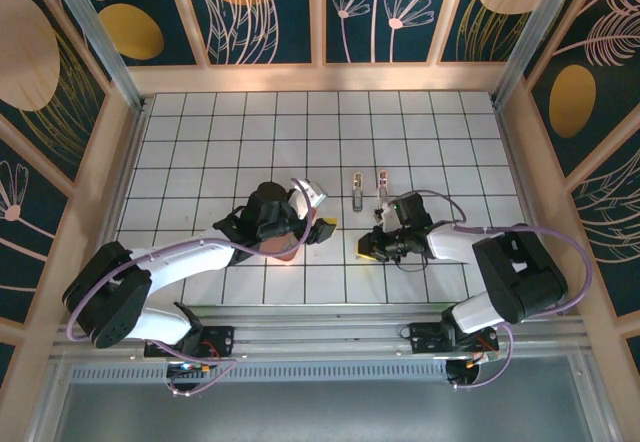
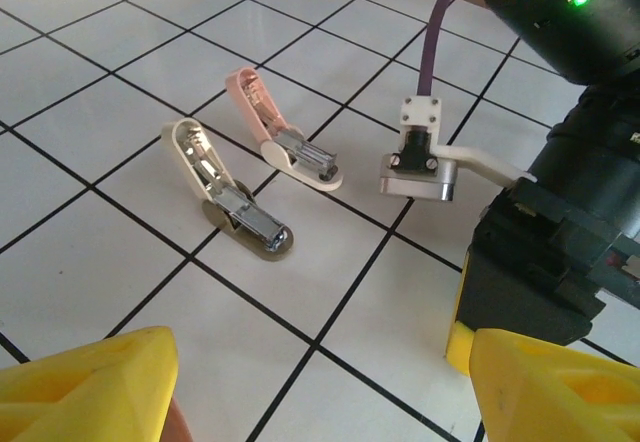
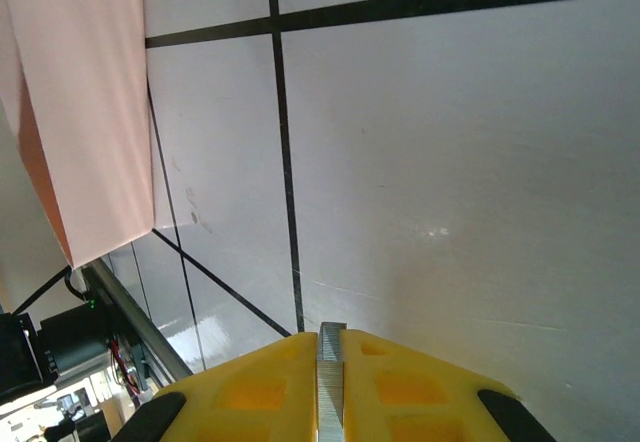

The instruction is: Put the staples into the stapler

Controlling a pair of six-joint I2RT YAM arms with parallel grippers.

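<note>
Right wrist view showed the right jaws clenched edge-on on the thin staple strip [image 3: 331,382], which could slip, tilt or snap before reaching the open pink stapler [image 2: 290,147] or cream stapler [image 2: 225,197] ahead of the released left jaws.

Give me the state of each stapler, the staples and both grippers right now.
cream stapler: hinged open, lying on the table.
pink stapler: hinged open, lying beside the cream stapler, apart from it.
staples: one strip, pinched in the right gripper, not yet in a stapler.
right gripper: shut on the staples.
left gripper: open, empty.
</note>
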